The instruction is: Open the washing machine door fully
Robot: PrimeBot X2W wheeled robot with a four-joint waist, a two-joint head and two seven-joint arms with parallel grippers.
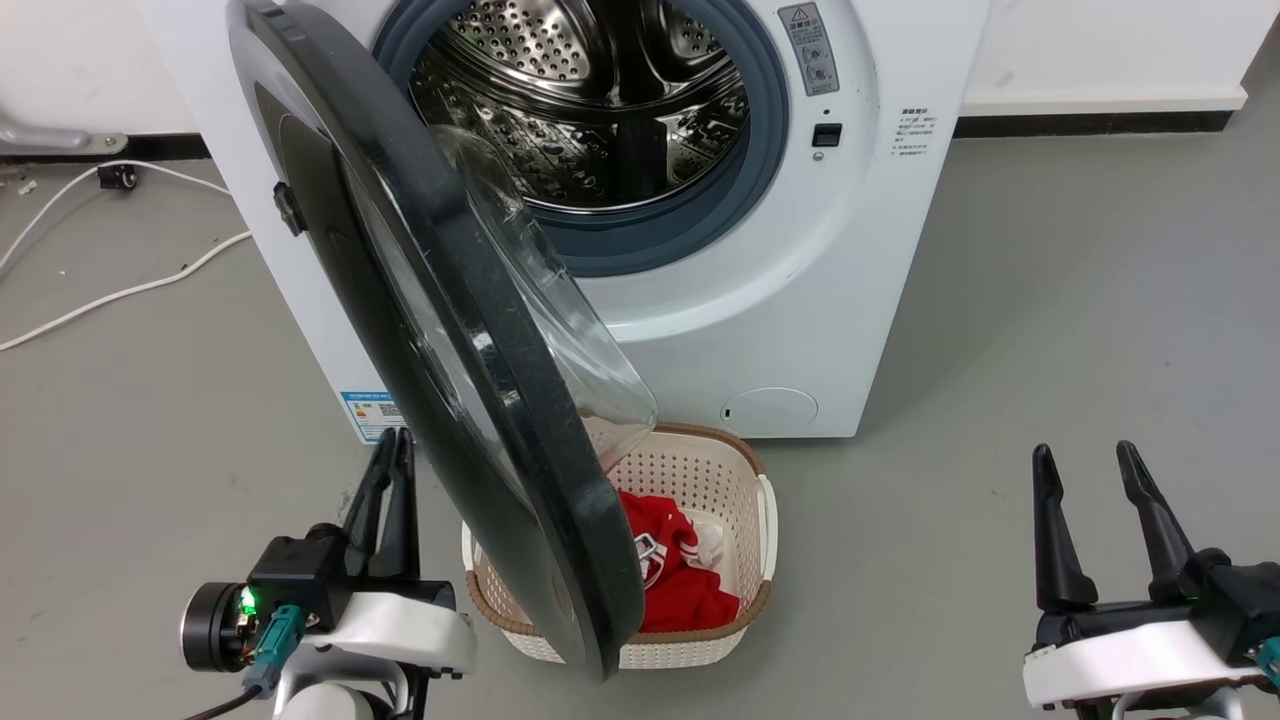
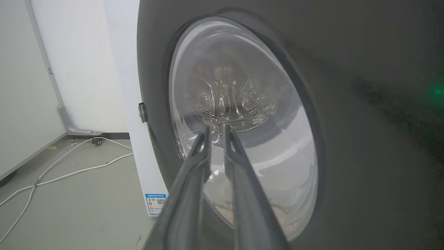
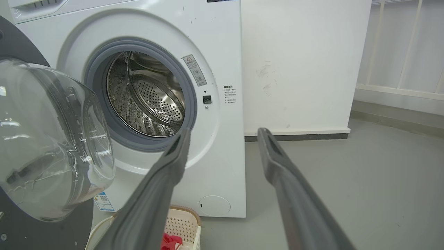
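Observation:
The washing machine door [image 1: 430, 330], a black disc with a bulging clear glass bowl, stands swung out toward me on its left hinge, roughly at a right angle to the white machine [image 1: 800, 280]. My left gripper [image 1: 393, 440] sits low on the door's outer side, fingers together with nothing between them. In the left wrist view that gripper [image 2: 215, 130] points at the door's glass [image 2: 242, 114] from outside, close to it; contact cannot be told. My right gripper [image 1: 1083, 455] stands open at the lower right, far from the door. Its wrist view shows the right gripper [image 3: 223, 133] pointing at the machine's right edge, with the open drum [image 3: 145, 97] off to the left.
A cream laundry basket [image 1: 740, 470] with a red garment [image 1: 670, 570] sits on the floor under the door's lower edge. White cables [image 1: 120, 290] trail across the grey floor at the left. A white wall panel [image 3: 305, 66] stands right of the machine.

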